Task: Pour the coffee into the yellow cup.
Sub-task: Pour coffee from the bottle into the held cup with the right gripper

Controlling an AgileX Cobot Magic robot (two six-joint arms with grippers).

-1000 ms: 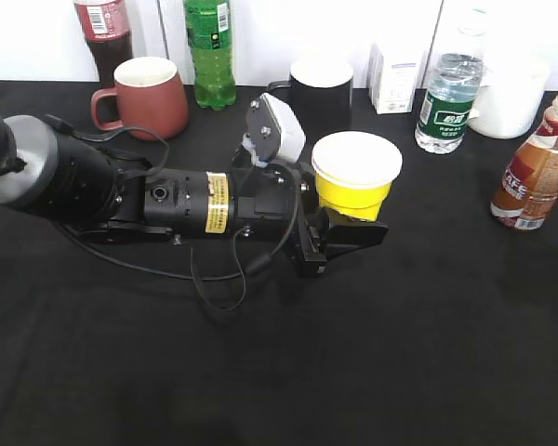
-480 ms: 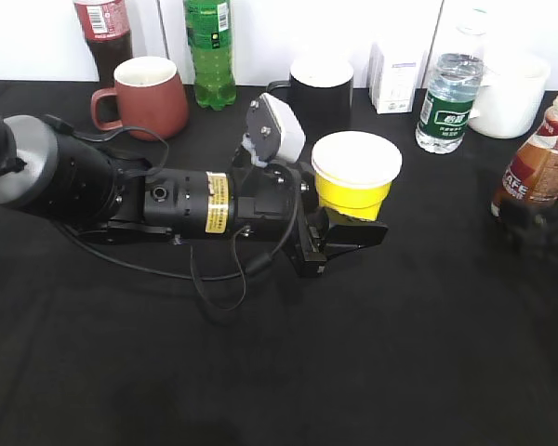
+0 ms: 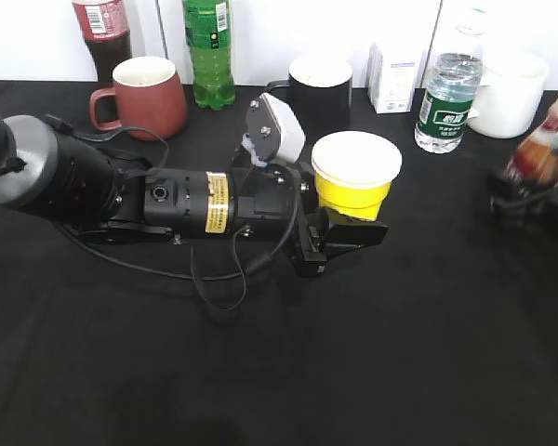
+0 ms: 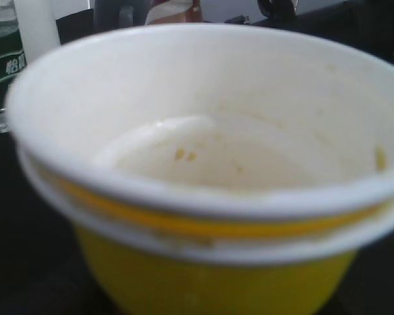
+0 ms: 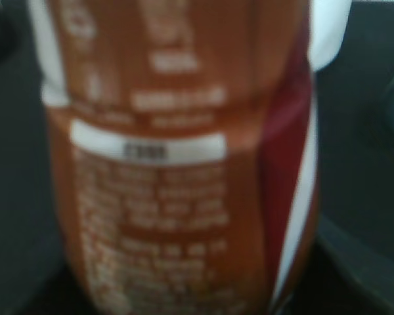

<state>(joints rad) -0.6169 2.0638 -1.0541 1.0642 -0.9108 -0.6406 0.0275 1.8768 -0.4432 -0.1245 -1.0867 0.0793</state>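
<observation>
Your left gripper (image 3: 339, 232) reaches over the black table (image 3: 353, 372), its jaws clamped on the base of the yellow cup (image 3: 355, 177), which is held upright above mid-table. The left wrist view looks into the cup's white inside, stained with a few yellowish specks. At the far right edge, the coffee bottle (image 3: 551, 149) is blurred and tilted, with your right gripper (image 3: 530, 190) at its lower part; those jaws have closed on it. The right wrist view is filled by the bottle's brown label. Behind stand a red mug (image 3: 147, 96), black mug (image 3: 321, 88) and water bottle (image 3: 449, 102).
</observation>
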